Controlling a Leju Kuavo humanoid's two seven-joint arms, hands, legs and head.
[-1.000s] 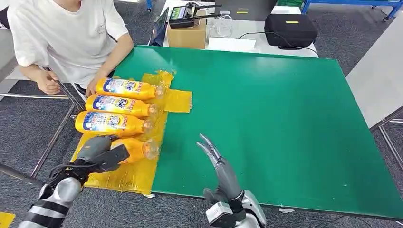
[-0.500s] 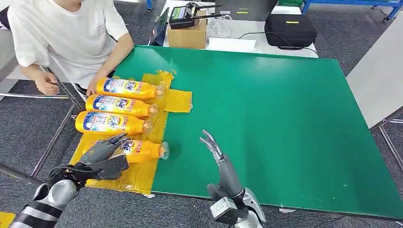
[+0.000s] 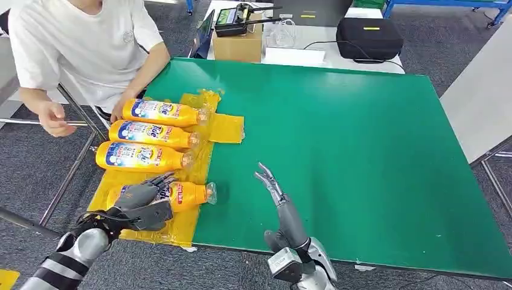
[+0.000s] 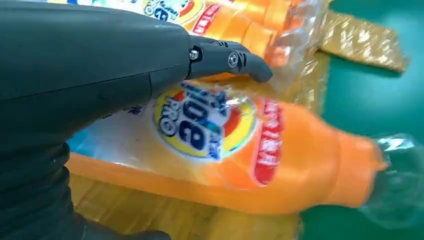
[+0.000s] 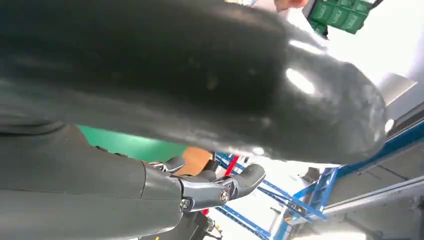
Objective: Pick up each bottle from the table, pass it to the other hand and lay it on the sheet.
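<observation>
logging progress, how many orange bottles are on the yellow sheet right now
4, all lying in a column on the yellow sheet: far bottle, second bottle, third bottle, and nearest bottle under the left hand.

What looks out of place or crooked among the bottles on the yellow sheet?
The nearest bottle, beside the left hand, lies further right than the three bottles above it; its clear cap hangs past the crumpled yellow sheet onto the green table.

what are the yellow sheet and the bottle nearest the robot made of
Yellow sheet: likely thin plastic film, glossy and crinkled, glinting along its folds. Nearest bottle: apparently smooth orange plastic with a printed label and a clear cap; shiny wrap seems to cover it.
</observation>
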